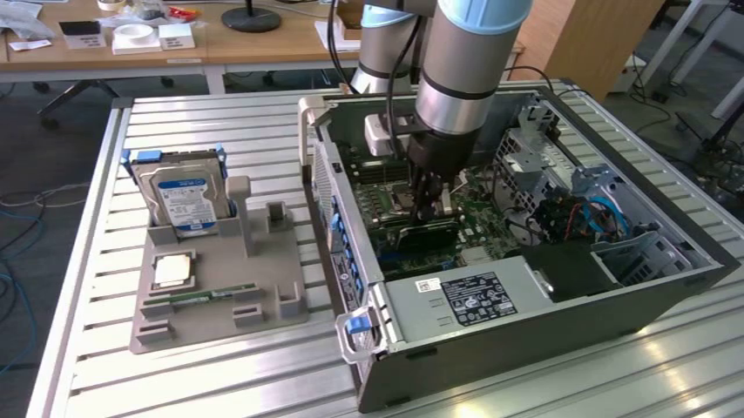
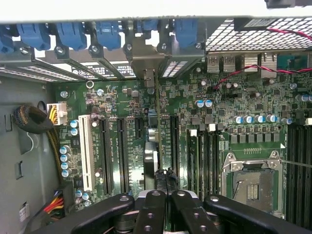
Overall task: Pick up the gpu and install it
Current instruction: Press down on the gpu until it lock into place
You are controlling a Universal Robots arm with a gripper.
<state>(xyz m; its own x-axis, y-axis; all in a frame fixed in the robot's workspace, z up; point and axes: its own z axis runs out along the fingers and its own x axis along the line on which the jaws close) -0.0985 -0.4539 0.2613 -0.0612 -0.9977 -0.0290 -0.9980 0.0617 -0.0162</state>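
Note:
Inside the open computer case [image 1: 651,279] my gripper [image 1: 431,207] reaches down over the green motherboard [image 1: 489,222]. It is shut on the gpu [image 1: 423,230], a thin dark card held upright just above the board. The wrist view looks down the gpu [image 2: 155,127] edge-on, and there the card lines up along an expansion slot. Its silvery bracket [image 2: 145,61] meets the case's rear wall among the blue latches. The gripper [image 2: 165,176] has both fingertips pressed together on the card's near top edge. I cannot tell whether the card's lower edge sits in the slot.
Outside the case, a grey holder [image 1: 221,305] on the slatted table carries a blue-labelled hard drive [image 1: 184,198], a processor chip [image 1: 172,270] and a green memory stick [image 1: 200,297]. The power supply [image 1: 465,300] fills the case's near corner. An empty processor socket [image 2: 251,183] and a white slot [image 2: 87,151] flank the card.

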